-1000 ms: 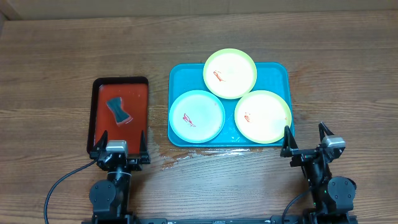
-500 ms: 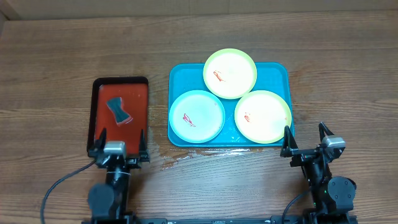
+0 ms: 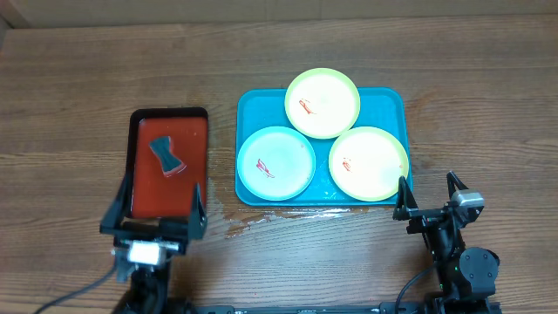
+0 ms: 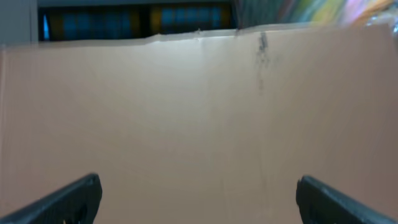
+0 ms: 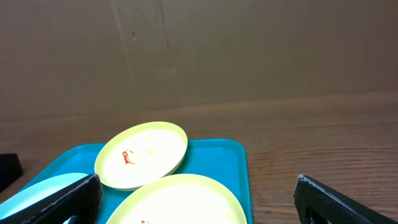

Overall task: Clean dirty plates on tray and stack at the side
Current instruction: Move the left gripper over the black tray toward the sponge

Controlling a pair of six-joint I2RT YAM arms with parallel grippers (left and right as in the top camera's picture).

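The turquoise tray (image 3: 253, 109) lies mid-table and holds three dirty plates, each with a small red smear. One yellow-green plate (image 3: 323, 103) is at the back, one yellow-green plate (image 3: 367, 164) is at the front right, and the pale blue-white plate (image 3: 276, 163) is at the front left. My left gripper (image 3: 154, 206) is open and empty, raised over the near end of the red tray; its wrist view (image 4: 199, 199) shows a brown cardboard wall with colourful things beyond its top edge. My right gripper (image 3: 428, 196) is open and empty just right of the turquoise tray's front corner; its wrist view (image 5: 196, 199) shows the tray (image 5: 217, 155) and plates.
A smaller red tray with a black rim (image 3: 193, 150) lies left of the turquoise tray and holds a dark blue-grey sponge (image 3: 166, 153). A wet patch (image 3: 240, 222) marks the wood in front of the trays. A cardboard wall (image 5: 249, 50) stands at the table's far side.
My left gripper has risen and tilted up, its camera now facing the cardboard wall. The right arm, the plates and both trays have not moved.
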